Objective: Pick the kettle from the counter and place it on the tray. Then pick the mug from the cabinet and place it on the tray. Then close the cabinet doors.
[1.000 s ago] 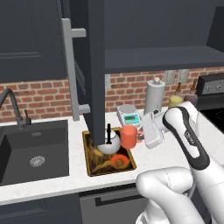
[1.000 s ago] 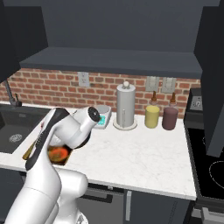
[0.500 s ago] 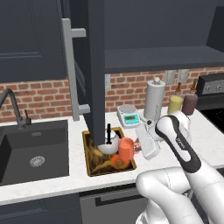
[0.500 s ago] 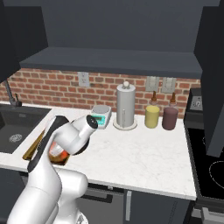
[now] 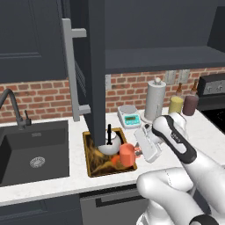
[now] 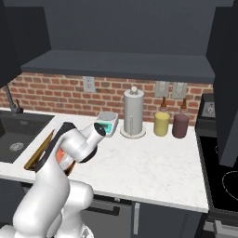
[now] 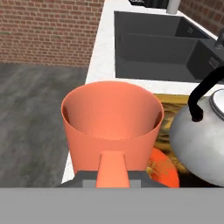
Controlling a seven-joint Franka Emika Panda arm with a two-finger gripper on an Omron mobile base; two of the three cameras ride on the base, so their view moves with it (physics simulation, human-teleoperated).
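Over tray [image 5: 90, 165], mug [image 5: 127, 154] beside kettle [image 5: 109, 144]

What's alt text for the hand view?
A coral-orange mug, open top showing and handle pointing at the camera, sits close in front of the claw over a patterned tray. A silver kettle with a black handle stands on the tray to its right, with a dark sink in the white counter beyond.

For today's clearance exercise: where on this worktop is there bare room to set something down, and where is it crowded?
Free: the counter in front of the paper-towel roll and jars, across to the stove; also the strip between sink and tray. Crowded: the tray itself, where the kettle, the mug and the gripper sit close together under the open cabinet door.
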